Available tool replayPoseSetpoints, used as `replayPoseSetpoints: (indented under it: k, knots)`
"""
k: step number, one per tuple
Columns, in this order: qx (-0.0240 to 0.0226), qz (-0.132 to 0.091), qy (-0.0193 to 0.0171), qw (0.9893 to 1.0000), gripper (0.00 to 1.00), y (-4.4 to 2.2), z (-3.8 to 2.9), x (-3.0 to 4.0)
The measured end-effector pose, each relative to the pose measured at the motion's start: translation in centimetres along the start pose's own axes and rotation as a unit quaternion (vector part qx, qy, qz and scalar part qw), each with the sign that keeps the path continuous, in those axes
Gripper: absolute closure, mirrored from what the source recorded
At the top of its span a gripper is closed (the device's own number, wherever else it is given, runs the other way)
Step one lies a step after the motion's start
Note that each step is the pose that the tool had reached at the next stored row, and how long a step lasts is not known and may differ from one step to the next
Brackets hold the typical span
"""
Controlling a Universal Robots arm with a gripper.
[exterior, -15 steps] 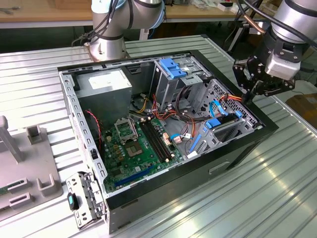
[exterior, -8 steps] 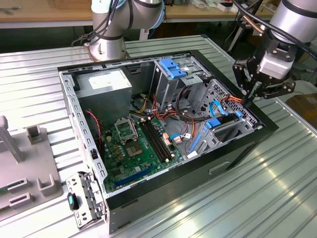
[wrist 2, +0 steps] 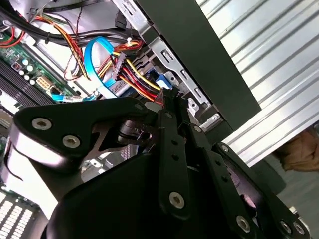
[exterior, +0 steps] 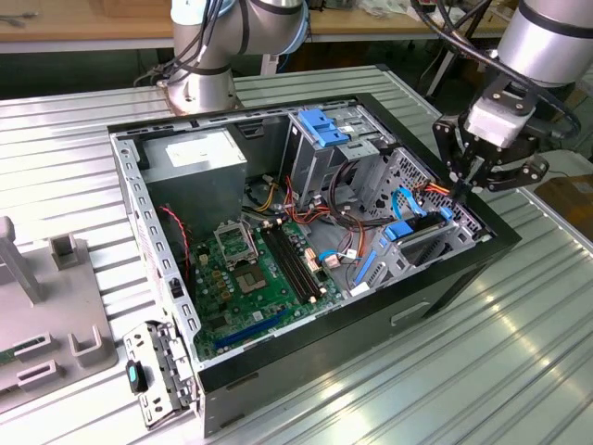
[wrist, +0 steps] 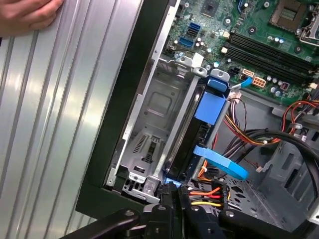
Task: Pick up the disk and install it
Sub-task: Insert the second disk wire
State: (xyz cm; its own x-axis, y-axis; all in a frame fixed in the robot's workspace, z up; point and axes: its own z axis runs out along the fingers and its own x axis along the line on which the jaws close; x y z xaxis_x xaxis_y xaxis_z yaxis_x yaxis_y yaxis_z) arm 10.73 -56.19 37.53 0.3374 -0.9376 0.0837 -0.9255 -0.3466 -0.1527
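The disk [wrist: 197, 130], a dark drive in a bright blue carrier rail, stands on edge in the metal bay at the open computer case's wall. In the exterior view the disk [exterior: 419, 229] lies low in that bay on the exterior view's right. My gripper [exterior: 460, 188] hangs over the bay's far end, shut, its tips pointing down. In both wrist views the gripper [wrist: 171, 190] [wrist 2: 168, 99] has its tips together at the disk's connector end, where the power wires plug in. I cannot tell whether they pinch it or only touch it.
Red, yellow and black power wires [wrist: 205, 195] and a thin blue cable [wrist: 222, 162] run right beside the tips. The drive cage with a blue top [exterior: 326, 130] stands behind, the motherboard [exterior: 255, 273] to its left. A person's hand [wrist: 25, 14] rests on the ribbed table.
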Motion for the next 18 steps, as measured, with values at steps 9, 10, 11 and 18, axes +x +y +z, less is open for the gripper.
replayPoseSetpoints:
  k: [9,10,11,18]
  knots:
    - [-0.0068,0.08,0.0123,0.9967,0.84,0.09,0.34,-0.04]
    - [-0.0068,0.08,0.0124,0.9967,0.84,0.09,0.34,-0.04]
    - [-0.0068,0.08,0.0124,0.9967,0.84,0.1,0.34,-0.05]
    - [-0.0076,0.09,0.0139,0.9958,0.84,0.11,0.37,-0.05]
